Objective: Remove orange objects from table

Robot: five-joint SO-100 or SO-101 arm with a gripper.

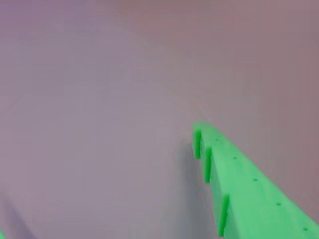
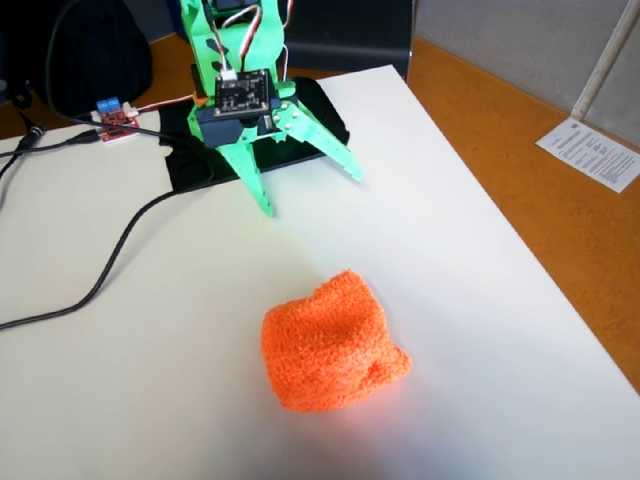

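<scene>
One bright orange, fuzzy, lumpy clump (image 2: 330, 345) lies on the white table (image 2: 480, 300), near the middle front in the fixed view. The green gripper (image 2: 310, 195) hangs above the table behind it, near the arm's base, with its two fingers spread wide apart and nothing between them. A clear gap of bare table separates the fingertips from the clump. In the wrist view only one green finger (image 1: 239, 189) shows at the lower right over the blank table (image 1: 99, 124); the clump is out of that view.
A black base plate (image 2: 200, 150) holds the arm at the table's back. Black cables (image 2: 110, 260) run across the table's left side to a small red board (image 2: 113, 120). An orange-brown surface (image 2: 520, 170) with a paper sheet (image 2: 595, 152) borders the right edge.
</scene>
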